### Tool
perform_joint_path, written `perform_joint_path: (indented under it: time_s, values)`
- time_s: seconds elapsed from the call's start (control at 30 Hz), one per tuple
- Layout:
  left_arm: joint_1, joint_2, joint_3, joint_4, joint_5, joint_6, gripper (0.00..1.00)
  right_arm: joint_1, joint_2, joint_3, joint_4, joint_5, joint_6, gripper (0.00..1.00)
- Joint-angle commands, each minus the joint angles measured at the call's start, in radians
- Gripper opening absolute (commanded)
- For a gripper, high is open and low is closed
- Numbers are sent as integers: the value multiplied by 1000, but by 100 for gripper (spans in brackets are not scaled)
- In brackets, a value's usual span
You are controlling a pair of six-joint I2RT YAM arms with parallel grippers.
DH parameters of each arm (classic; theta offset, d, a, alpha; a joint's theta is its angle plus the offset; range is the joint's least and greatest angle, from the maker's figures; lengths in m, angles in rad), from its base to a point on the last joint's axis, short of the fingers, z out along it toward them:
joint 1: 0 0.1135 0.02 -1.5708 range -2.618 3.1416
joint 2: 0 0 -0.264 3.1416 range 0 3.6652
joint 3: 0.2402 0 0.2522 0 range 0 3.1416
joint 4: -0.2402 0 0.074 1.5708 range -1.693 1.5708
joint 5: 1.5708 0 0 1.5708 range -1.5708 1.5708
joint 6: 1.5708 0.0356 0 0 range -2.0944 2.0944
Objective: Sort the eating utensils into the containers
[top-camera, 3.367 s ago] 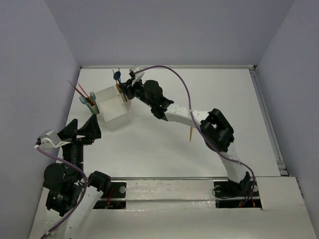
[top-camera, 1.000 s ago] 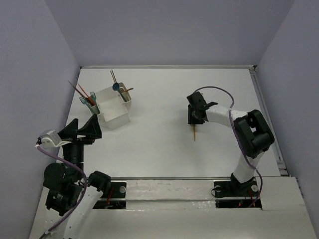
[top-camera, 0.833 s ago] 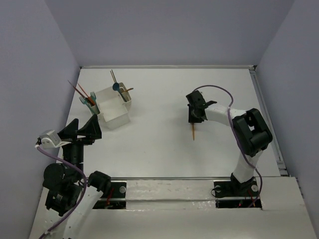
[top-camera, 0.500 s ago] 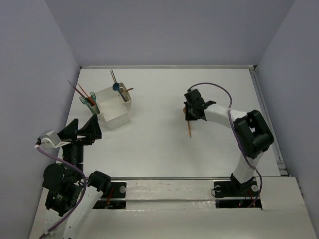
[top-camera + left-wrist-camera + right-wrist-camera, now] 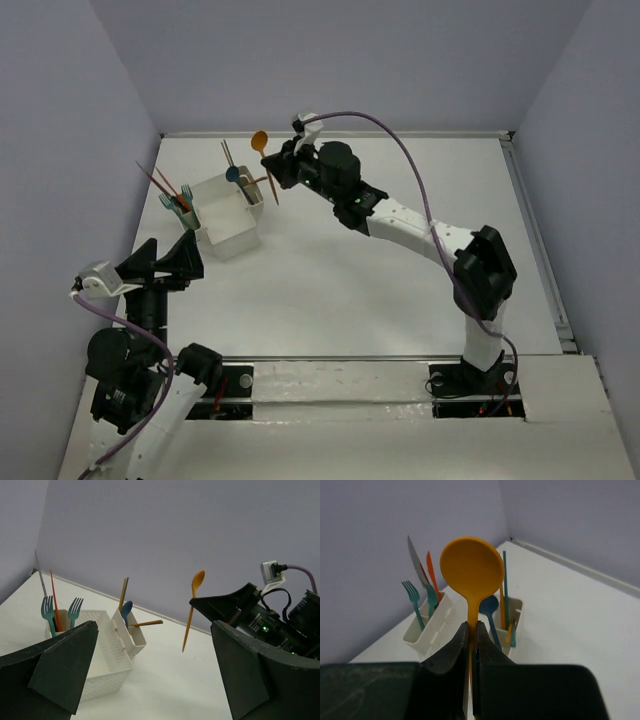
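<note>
Left gripper (image 5: 167, 262) spread wide and empty, nearest the white box (image 5: 228, 228); past it the right gripper (image 5: 277, 172) pinches the orange spoon (image 5: 192, 607) by its handle, upright, bowl up, hanging just right of the box's right end slot with the teal spoon (image 5: 489, 605), so slot lies down-left, approach looks unblocked.

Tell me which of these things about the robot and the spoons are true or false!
1. The right gripper holds an orange spoon. True.
2. The orange spoon sits inside the white box. False: it is held upright in the air near the box, not in it.
3. Two teal forks stand in an end compartment of the white box. True.
4. The left gripper is shut on a fork. False: it is open and holds nothing.
</note>
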State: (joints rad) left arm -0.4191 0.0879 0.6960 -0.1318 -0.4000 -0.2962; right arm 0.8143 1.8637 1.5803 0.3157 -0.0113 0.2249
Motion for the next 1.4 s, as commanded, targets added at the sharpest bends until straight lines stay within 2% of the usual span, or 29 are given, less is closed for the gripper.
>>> perform_joint_path:
  time_s: [0.0, 0.23, 0.43, 0.63, 0.83, 0.93, 0.97, 1.03, 1.1, 1.13, 1.2, 1.37]
  values:
    - [-6, 18, 0, 43, -7, 15, 99, 11, 165, 191, 161, -107, -67, 0]
    - [-6, 18, 0, 40, -16, 15, 99, 23, 362, 404, 175, -147, -166, 0]
    - [-6, 16, 0, 38, -10, 14, 99, 23, 468, 521, 177, -153, -176, 0]
    - [-6, 21, 0, 43, -5, 17, 99, 32, 500, 494, 210, -159, -180, 0]
    - [-6, 19, 0, 43, -3, 16, 99, 42, 474, 376, 279, -150, -164, 0]
    - [-6, 19, 0, 46, -3, 19, 99, 42, 465, 365, 278, -147, -162, 16]
    - [-6, 21, 0, 46, -3, 19, 99, 51, 462, 369, 273, -150, -162, 33]
    - [-6, 23, 0, 46, -2, 17, 99, 51, 451, 372, 254, -148, -162, 50]
    - [3, 24, 0, 46, -2, 19, 99, 60, 424, 368, 247, -141, -159, 61]
    - [3, 27, 0, 46, -5, 17, 99, 60, 413, 371, 231, -138, -156, 70]
    - [3, 30, 2, 46, -10, 16, 99, 60, 379, 377, 208, -138, -134, 74]
    - [22, 42, 7, 37, -8, 8, 99, 60, 286, 373, 126, -108, -73, 99]
